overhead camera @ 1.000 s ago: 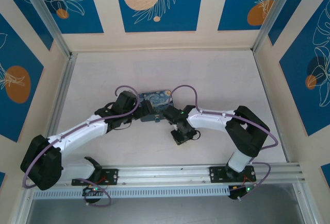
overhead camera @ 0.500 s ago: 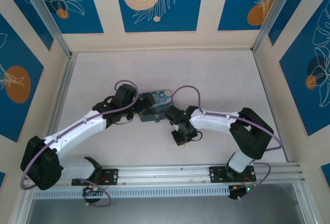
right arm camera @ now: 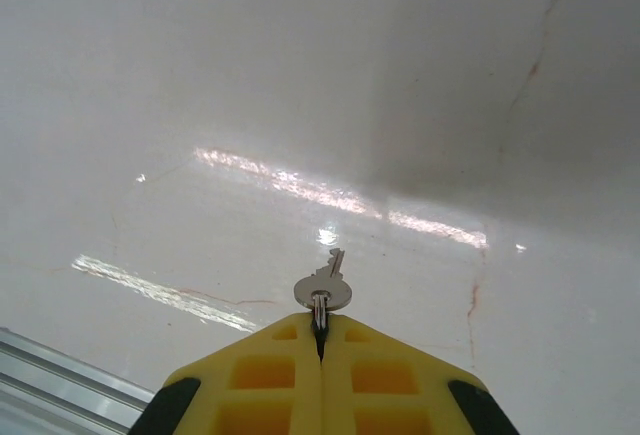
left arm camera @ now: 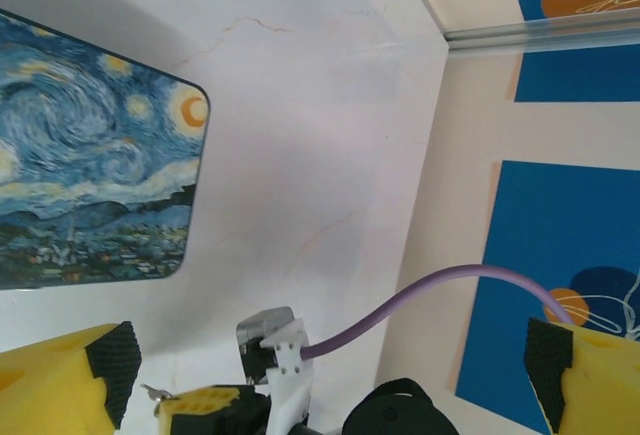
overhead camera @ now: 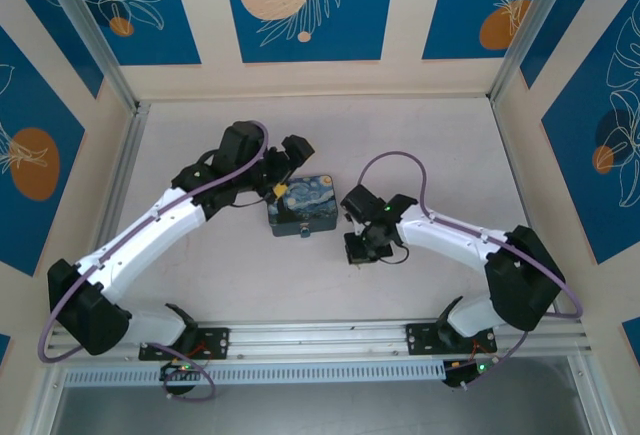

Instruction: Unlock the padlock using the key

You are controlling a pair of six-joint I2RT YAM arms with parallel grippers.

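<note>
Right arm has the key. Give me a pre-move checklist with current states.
1. Key clamped between the right gripper fingers: ok.
2. Key blade sticking out past the fingertips, unobstructed: ok.
3. Left gripper open, holding nothing: ok.
4. Starry Night tin lying flat on the table, lid side up: ok.
5. Left fingers clear of the tin: ok.
6. Padlock position: on the front side of the tin; keyhole direction: cannot tell.
</note>
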